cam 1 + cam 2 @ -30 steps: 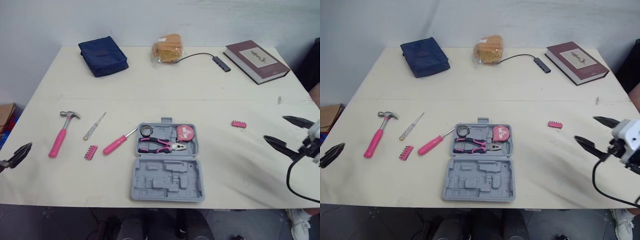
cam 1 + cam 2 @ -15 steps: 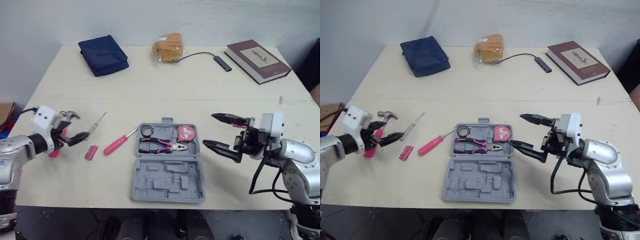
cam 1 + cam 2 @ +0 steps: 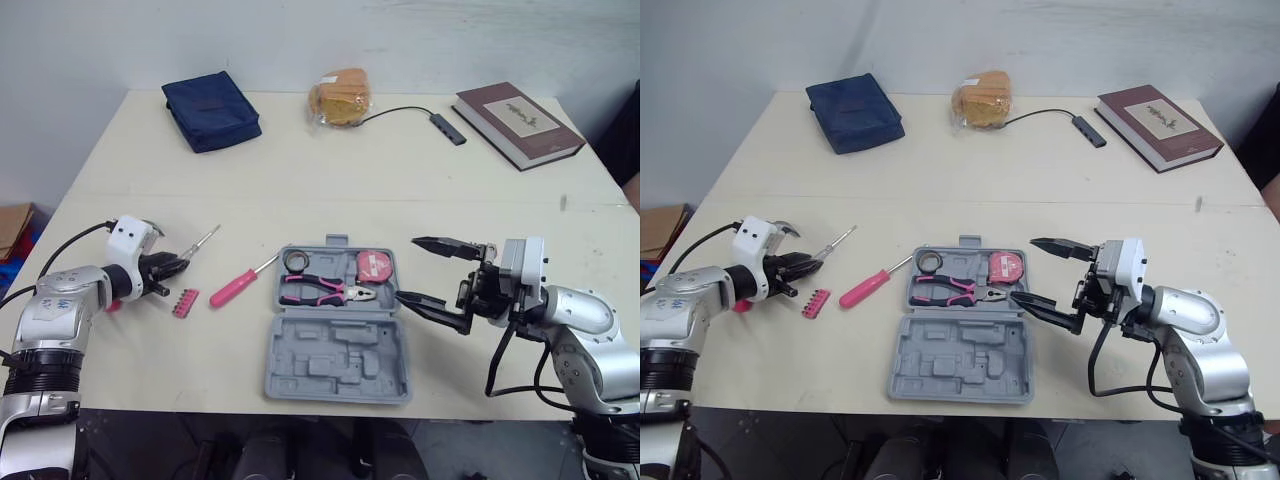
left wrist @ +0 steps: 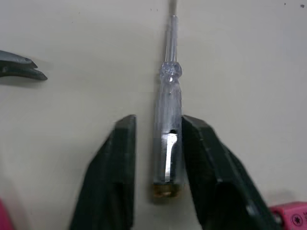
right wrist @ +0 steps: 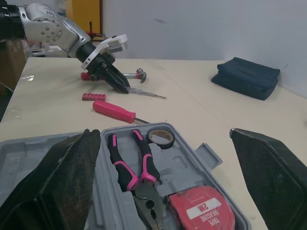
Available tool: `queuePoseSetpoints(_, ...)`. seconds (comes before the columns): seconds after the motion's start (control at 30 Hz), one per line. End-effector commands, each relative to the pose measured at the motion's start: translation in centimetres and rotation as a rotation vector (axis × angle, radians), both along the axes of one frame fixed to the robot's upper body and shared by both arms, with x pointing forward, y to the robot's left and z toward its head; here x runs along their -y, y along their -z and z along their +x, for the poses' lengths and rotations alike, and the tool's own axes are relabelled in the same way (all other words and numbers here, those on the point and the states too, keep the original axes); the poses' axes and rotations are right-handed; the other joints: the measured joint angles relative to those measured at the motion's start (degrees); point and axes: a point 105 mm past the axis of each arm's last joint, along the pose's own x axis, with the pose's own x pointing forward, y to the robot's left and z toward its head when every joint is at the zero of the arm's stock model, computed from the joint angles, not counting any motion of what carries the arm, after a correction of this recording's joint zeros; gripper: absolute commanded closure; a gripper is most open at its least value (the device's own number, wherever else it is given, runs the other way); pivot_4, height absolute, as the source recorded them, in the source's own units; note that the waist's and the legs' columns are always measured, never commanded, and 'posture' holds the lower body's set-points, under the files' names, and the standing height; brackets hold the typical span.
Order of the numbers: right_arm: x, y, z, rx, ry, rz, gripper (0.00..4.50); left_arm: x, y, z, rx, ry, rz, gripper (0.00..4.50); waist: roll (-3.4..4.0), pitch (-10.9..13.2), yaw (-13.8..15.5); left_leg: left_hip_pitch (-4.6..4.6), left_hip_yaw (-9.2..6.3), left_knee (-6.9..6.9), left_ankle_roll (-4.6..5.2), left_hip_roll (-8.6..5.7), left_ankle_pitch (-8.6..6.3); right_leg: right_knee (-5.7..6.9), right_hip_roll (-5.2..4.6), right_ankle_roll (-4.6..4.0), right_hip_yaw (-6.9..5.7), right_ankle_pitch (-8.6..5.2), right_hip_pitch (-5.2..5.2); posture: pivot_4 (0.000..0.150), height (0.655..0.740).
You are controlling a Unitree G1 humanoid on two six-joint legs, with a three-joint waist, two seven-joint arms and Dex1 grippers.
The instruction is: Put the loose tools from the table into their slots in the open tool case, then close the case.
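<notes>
Left pincer (image 3: 178, 268) low over surface (image 3: 400, 170) near left edge. It lines up along clear-handled tester screwdriver (image 4: 168, 110), so handle lies lengthwise between fingers (image 4: 120, 158): set for lift toward slot, I judge. Pincer narrowly apart, not clamped; one finger against handle, other with slight gap. Screwdriver flat on surface.

Right pincer (image 3: 408, 268) wide apart, empty, just beside right wall of open grey plastic tool case (image 3: 335, 365) by front edge.

Pink-handled screwdriver (image 3: 232, 290) and pink bit strip (image 3: 183, 303) loose between left pincer and case.
</notes>
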Motion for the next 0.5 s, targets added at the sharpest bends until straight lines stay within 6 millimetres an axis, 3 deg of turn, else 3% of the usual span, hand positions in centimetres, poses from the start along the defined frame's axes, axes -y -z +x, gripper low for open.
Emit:
queuePoseSetpoints(0.03,0.1,-1.0,-0.8,0.068,0.005,-0.006,0.00,0.8,0.6,-0.3,-0.009,0.038,-0.013,4.47,-0.01,-0.01,0.07,0.00,0.00,0.00,0.00,0.00,0.00,0.01,0.00,0.00,0.00,0.00,0.00,0.150,0.7400)
queuePoseSetpoints(0.1,0.2,-0.8,-1.0,0.073,0.017,-0.014,0.00,0.9,0.2,-0.7,0.009,0.066,-0.032,4.47,-0.02,-0.01,0.04,0.00,-0.01,0.00,0.00,0.00,0.00,0.00,0.00,0.00,0.00,0.00,0.01,0.150,0.7400)
queuePoseSetpoints(0.23,0.5,-0.3,-2.2,0.093,0.029,-0.045,0.00,2.4,-4.4,-1.8,0.270,0.248,-0.045,4.47,-0.04,0.01,-0.02,-0.02,0.00,-0.01,0.01,0.02,-0.02,-0.05,-0.01,0.00,0.01,0.00,-0.01,0.150,0.7400)
queuePoseSetpoints(0.3,0.9,0.1,-2.8,0.101,0.030,-0.080,0.00,4.0,-6.2,-3.1,0.340,0.384,0.001,4.47,-0.18,0.05,-0.03,-0.05,0.00,-0.01,-0.01,0.06,-0.03,-0.09,-0.01,0.00,0.00,0.00,-0.01,0.150,0.7400)
queuePoseSetpoints(0.5,2.1,1.3,-3.4,0.063,0.005,-0.164,0.00,10.2,-7.8,-6.3,0.307,0.718,0.015,4.47,-0.21,0.05,-0.02,0.06,0.02,0.00,0.00,0.04,-0.05,-0.13,-0.04,0.00,0.09,0.00,0.05,0.150,0.7400)
